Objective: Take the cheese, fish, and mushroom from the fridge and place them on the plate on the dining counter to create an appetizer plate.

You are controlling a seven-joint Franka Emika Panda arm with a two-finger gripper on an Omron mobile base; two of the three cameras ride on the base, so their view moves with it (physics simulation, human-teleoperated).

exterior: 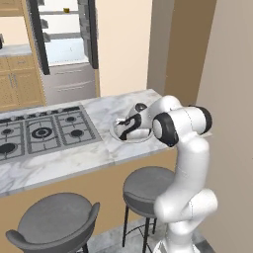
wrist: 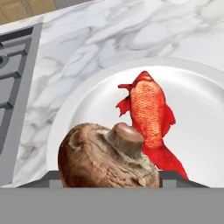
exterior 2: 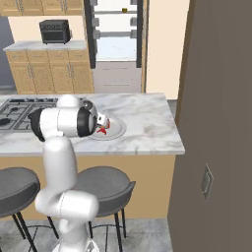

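Observation:
In the hand view the brown mushroom (wrist: 107, 159) sits close between my finger tips, just above the near rim of the pale plate (wrist: 87, 100). My gripper (exterior: 126, 129) is shut on it, hovering low over the plate (exterior: 117, 134) on the dining counter (exterior: 74, 158). Flat on the plate, beside the mushroom, lies the red-orange fish (wrist: 151, 118), which also shows as a red spot, the fish (exterior 2: 103, 130), in the right base view. A small yellow cheese (exterior: 66, 10) rests on a shelf of the open fridge (exterior: 64, 49) far behind.
The steel gas cooktop (exterior: 42, 131) lies left of the plate on the marble top. Two grey stools (exterior: 146, 190) stand under the counter's front edge. A brown wall (exterior 2: 221, 123) rises close on the right. A dark microwave (exterior 2: 54, 31) sits on the wall counter.

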